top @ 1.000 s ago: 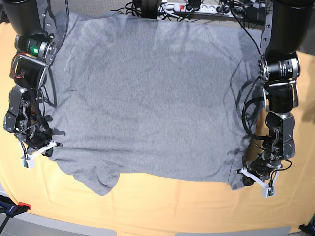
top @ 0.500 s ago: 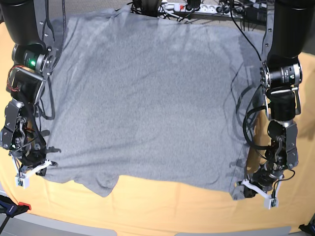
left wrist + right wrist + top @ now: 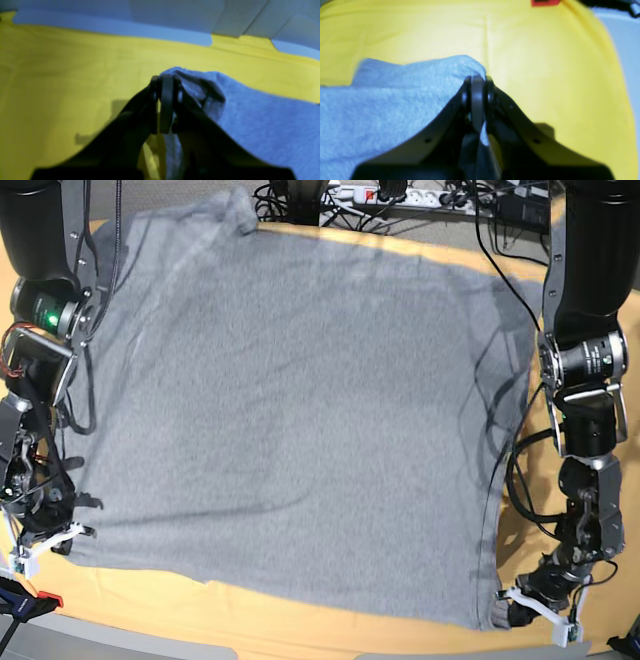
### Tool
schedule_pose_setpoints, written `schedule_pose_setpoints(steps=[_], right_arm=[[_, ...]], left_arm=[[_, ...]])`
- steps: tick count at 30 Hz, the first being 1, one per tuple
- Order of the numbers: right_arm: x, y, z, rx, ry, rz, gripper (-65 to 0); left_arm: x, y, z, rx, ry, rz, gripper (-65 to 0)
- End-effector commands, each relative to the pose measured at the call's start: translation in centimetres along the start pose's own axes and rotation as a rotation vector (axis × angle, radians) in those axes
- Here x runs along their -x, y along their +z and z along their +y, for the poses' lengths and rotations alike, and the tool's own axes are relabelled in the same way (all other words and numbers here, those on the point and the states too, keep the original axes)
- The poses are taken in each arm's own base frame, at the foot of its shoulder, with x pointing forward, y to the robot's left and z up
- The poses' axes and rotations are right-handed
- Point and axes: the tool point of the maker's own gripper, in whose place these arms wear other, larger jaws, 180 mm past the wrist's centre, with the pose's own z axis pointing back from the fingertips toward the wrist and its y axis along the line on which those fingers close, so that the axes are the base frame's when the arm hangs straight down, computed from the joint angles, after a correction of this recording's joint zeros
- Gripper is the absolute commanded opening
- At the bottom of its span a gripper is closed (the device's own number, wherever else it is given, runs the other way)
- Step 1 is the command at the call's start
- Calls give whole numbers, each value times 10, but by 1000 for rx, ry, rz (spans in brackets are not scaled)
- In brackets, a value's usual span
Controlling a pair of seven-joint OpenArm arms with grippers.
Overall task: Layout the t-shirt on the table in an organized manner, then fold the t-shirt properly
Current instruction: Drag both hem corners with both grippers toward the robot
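Base: whole t-shirt (image 3: 290,410) (wrists: corners)

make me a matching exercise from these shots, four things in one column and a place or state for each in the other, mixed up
Things:
1. t-shirt
2. table
3. left claw
4. power strip

Places or states:
A. shut on cloth at the base view's lower right
B. white, beyond the far table edge
C. spread out, grey, plain side showing
D. covered in yellow-orange cloth

Pairs: 1-C, 2-D, 3-A, 4-B
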Motion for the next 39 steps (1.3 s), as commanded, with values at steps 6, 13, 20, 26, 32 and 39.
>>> schedule_pose_setpoints(steps=[6,13,20,26,32,39], right_arm=[[-58,8,-7,-14,19,-134,-650],[-48,7,-9,-3,3,-89,-650],[-1,6,-6,-24,20,17,-650],[38,9,-11,-7,20,78,-650],[38,9,-3,-53,39,74,-650],[23,8,-5,-41,31,-2,-650]], left_arm=[[-45,0,-8,15,-92,-82,-650],[-32,-3,-15,23,-152,-41,-650],[31,0,-8,18,-140,70,-650],[89,8,-4,16,-127,161,-650],[94,9,-3,16,-125,166,-650],[62,4,-6,19,-130,84,-650]])
